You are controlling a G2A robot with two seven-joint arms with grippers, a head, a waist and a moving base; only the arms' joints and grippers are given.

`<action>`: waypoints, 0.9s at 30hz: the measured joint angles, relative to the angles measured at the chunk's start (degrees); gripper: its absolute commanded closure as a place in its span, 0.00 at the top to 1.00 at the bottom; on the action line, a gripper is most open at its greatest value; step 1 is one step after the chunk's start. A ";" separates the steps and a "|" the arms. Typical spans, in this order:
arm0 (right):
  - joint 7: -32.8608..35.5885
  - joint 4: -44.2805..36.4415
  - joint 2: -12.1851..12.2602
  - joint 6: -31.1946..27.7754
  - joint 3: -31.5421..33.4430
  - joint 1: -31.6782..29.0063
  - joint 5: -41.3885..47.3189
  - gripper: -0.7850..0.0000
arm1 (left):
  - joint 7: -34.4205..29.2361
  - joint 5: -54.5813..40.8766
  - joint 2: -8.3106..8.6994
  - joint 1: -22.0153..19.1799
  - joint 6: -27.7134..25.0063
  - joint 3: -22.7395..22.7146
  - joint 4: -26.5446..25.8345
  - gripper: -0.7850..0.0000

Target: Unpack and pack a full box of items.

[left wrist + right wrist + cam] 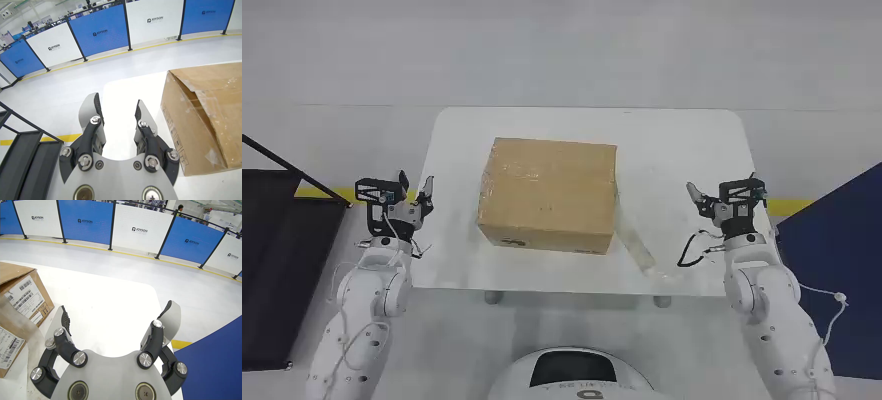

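we are holding the left gripper [118, 100] and right gripper [116, 306] spread apart and empty, flanking the brown rectangular cardboard box [547, 195]. its long axis is running between them, with the left gripper sitting slightly nearer.

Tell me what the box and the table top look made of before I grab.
The box looks like plain brown cardboard, matte, with ragged torn flap edges; cloudy clear plastic tape peels off its side. The table is smooth, white, faintly glossy: laminate or painted board, I cannot tell which.
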 measured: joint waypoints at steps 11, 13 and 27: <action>0.00 0.00 0.00 0.00 0.00 0.00 0.00 1.00 | 0.00 0.00 0.00 0.00 0.00 0.00 0.00 0.49; 0.00 0.00 0.00 0.00 0.00 0.00 0.00 1.00 | 0.00 0.00 0.00 0.00 0.00 0.00 0.00 1.00; 0.00 0.00 0.00 0.00 0.00 0.00 0.00 1.00 | 2.26 -2.40 1.05 -2.89 -20.11 -2.99 6.75 1.00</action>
